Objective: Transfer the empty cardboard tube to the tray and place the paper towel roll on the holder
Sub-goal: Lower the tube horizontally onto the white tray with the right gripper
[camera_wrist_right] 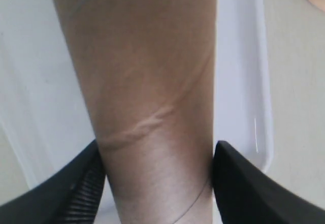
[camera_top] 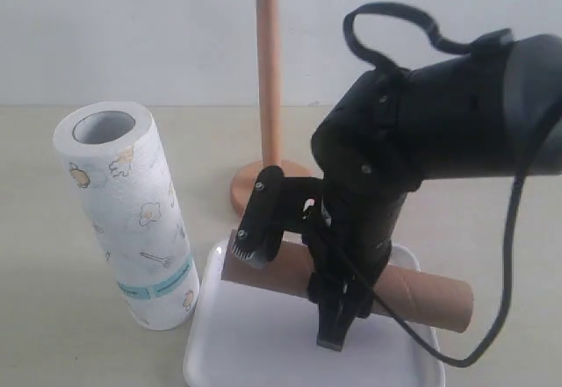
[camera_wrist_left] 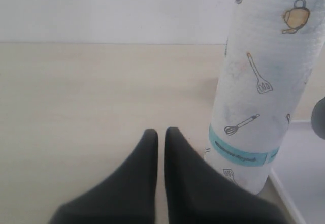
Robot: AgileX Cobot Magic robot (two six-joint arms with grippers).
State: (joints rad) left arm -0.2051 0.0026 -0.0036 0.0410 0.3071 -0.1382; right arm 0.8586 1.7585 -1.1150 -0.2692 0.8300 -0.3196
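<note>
The empty cardboard tube [camera_top: 421,299] lies level across the white tray [camera_top: 246,352], at or just above its surface. My right gripper [camera_top: 290,290] comes down from above and is shut on the tube's middle. In the right wrist view both fingers press the brown tube [camera_wrist_right: 147,82] at its sides, around my right gripper [camera_wrist_right: 157,168], with the tray [camera_wrist_right: 238,56] below. The paper towel roll [camera_top: 132,211] stands upright on the table left of the tray. My left gripper [camera_wrist_left: 161,132] is shut and empty, raised beside the roll [camera_wrist_left: 259,92]. The wooden holder [camera_top: 268,80] stands bare behind the tray.
The right arm's black body and its cable [camera_top: 509,255] hang over the tray's right half. The holder's base [camera_top: 250,181] sits just behind the tray's back edge. A pale wall closes off the back of the table.
</note>
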